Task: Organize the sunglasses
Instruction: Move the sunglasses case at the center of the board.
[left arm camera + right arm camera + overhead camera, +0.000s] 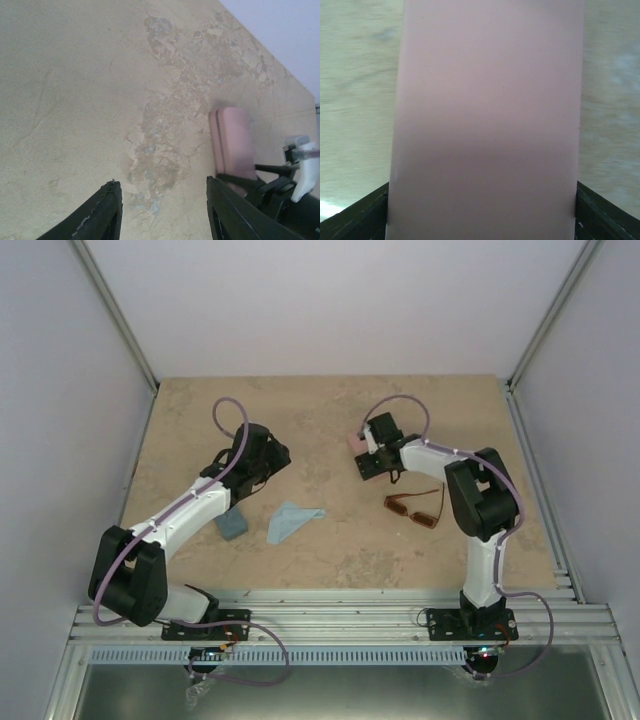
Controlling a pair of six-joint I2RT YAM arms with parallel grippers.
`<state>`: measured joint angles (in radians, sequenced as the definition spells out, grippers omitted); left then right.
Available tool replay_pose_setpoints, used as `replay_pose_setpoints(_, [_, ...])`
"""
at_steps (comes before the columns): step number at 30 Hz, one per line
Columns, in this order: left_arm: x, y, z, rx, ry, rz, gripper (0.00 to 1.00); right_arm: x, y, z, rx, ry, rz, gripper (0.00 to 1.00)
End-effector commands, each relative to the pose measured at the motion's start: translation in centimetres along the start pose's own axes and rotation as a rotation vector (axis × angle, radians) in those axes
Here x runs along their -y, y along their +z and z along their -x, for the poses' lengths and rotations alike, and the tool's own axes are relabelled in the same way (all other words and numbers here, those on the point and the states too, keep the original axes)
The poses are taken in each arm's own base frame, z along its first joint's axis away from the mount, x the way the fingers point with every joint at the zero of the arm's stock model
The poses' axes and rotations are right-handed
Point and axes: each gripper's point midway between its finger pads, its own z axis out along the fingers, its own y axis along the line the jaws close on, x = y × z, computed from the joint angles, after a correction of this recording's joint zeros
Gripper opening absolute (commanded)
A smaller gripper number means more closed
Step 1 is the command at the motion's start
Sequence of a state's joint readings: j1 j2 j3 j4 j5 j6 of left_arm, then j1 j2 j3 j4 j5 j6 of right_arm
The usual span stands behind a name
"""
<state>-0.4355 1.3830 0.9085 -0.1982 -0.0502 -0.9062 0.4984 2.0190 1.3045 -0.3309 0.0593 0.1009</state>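
The amber-brown sunglasses lie open on the table beside the right arm, and neither gripper touches them. My right gripper is down over a pink case at mid-table. In the right wrist view the pink case fills the middle of the frame, and the right gripper has one finger pressed against each long side with no gap showing. My left gripper hovers open over bare table with nothing between its fingers. The left gripper is left of the pink case.
A light blue cloth lies crumpled in the middle near the front. A blue case sits partly under the left forearm. White walls enclose the table on three sides. A metal rail runs along the near edge.
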Motion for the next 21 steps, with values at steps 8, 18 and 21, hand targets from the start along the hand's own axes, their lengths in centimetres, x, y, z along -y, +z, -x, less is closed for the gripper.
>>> replay_pose_setpoints(8, [-0.3, 0.4, 0.2, -0.041, 0.043, 0.009, 0.50, 10.6, 0.0, -1.5, -0.054, 0.049, -0.058, 0.74])
replay_pose_setpoints(18, [-2.9, -0.3, 1.6, 0.000, 0.041, 0.130, 0.63, 11.4, -3.2, 0.8, 0.026, 0.106, -0.093, 0.98])
replay_pose_setpoints(21, [-4.5, -1.3, 2.1, 0.028, 0.045, 0.193, 0.84, 11.9, -6.0, 2.5, 0.103, 0.187, -0.126, 0.98])
